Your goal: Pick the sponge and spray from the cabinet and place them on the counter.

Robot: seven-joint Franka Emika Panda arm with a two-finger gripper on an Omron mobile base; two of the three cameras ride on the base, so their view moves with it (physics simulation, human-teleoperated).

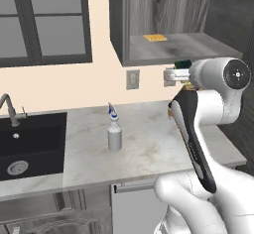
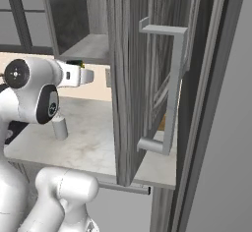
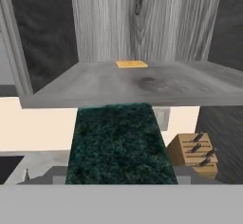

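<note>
The sponge is in my gripper, green side up, just below the front edge of the cabinet shelf. I cannot see my fingertips, but they seem to pinch it. The spray already stands on the counter, near the middle. I think I should go down slowly and put the sponge flat on a bare spot, apart from the spray and away from the knife block at the back.
</note>
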